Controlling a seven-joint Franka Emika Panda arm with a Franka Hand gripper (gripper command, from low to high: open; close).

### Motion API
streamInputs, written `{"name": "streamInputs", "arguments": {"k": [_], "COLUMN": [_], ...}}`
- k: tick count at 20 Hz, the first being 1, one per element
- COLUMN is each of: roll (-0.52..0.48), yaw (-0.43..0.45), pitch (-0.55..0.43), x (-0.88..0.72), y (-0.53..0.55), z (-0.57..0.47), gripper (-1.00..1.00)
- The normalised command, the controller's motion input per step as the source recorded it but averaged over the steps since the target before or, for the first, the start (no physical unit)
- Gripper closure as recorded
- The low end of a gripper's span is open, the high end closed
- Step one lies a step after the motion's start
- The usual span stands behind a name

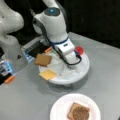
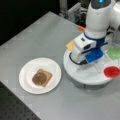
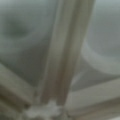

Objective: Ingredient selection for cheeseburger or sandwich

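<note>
Already, a toast square (image 1: 78,111) topped by the patty (image 2: 39,78) is seen on the near plate (image 2: 26,83). Over the divided tray (image 1: 81,71), beside toast (image 1: 43,59) and cheese (image 1: 48,74), the gripper (image 1: 68,65) is lowered; its jaws' state cannot be told.

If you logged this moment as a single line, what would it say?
gripper: jaws' state unclear, low over divided tray | plate: toast with patty on top | tray: toast square, cheese, red disc, green piece
</note>
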Motion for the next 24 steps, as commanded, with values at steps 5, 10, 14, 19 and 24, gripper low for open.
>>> {"name": "streamInputs", "arguments": {"k": [5,10,14,19,24], "roll": [0.105,0.173,0.209,0.131,0.059], "yaw": [0.231,0.147,0.006,-0.114,-0.067], "pitch": [0.369,0.429,0.460,0.384,0.234], "x": [0.61,0.59,0.51,0.41,0.34], "y": [-0.31,-0.31,-0.30,-0.29,-0.22], "z": [-0.78,-0.63,-0.32,0.08,0.45], "gripper": [-1.00,-1.00,-1.00,-1.00,-1.00]}}
